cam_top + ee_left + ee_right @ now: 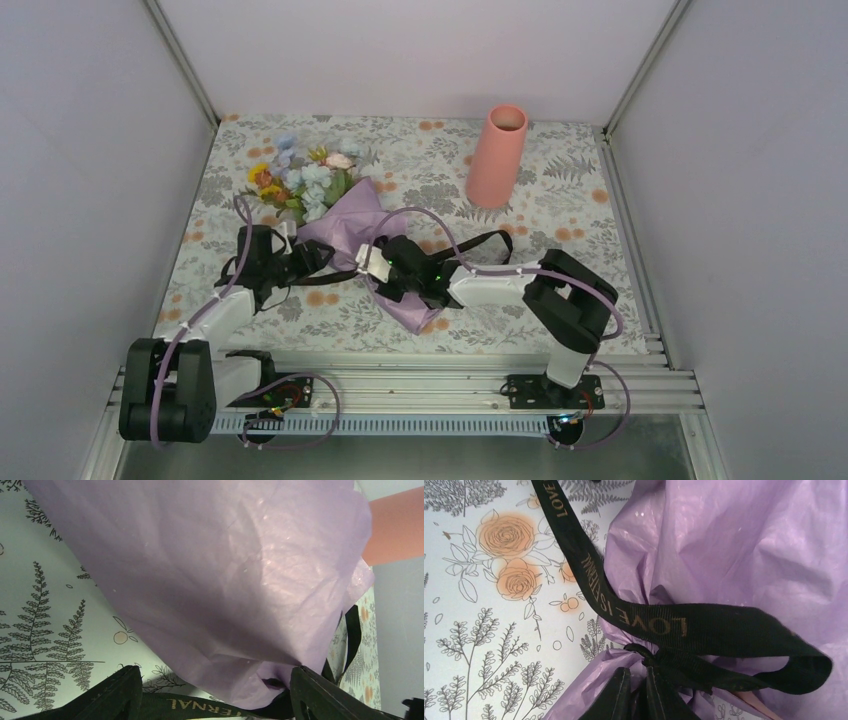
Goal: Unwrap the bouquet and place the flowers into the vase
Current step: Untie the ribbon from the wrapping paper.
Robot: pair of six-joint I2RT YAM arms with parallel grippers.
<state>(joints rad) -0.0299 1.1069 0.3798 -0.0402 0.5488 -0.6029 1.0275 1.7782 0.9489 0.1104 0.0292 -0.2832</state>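
**A:** Where was the bouquet [350, 222]?

**B:** It lay flat on the flowered tablecloth [560, 215], left of the middle in the overhead view. The flowers [305, 175] pointed to about 11 o'clock, toward the far left corner. The tail of the paper [215, 580] pointed to about 5 o'clock, toward the arms.

**A:** Was it wrapped?

**B:** Yes. The lilac paper was round the stems and gathered in at the narrow part, where a black ribbon [649, 622] with gold letters was tied.

**A:** And the vase [497, 150]?

**B:** It stood upright at about 2 o'clock from the bouquet, near the far edge, well apart from the bouquet and from both arms.

**A:** What did the left gripper [215, 680] have?

**B:** Nothing that I could see. It sat at the 9 o'clock side of the gathered part with its fingers [117, 695] wide apart. The bunched end of the paper lay between them, and a strip of ribbon ran across. I could not tell whether either finger touched the paper.

**A:** And the right gripper [636, 672]?

**B:** It came in from the 3 o'clock side. Its fingers were drawn almost together with the tips at the ribbon's knot, pinching it as far as the wrist view showed. From the knot, in that view, a loop of ribbon lay out toward 3 o'clock over the paper. A long end ran off toward 11 o'clock over the tablecloth.
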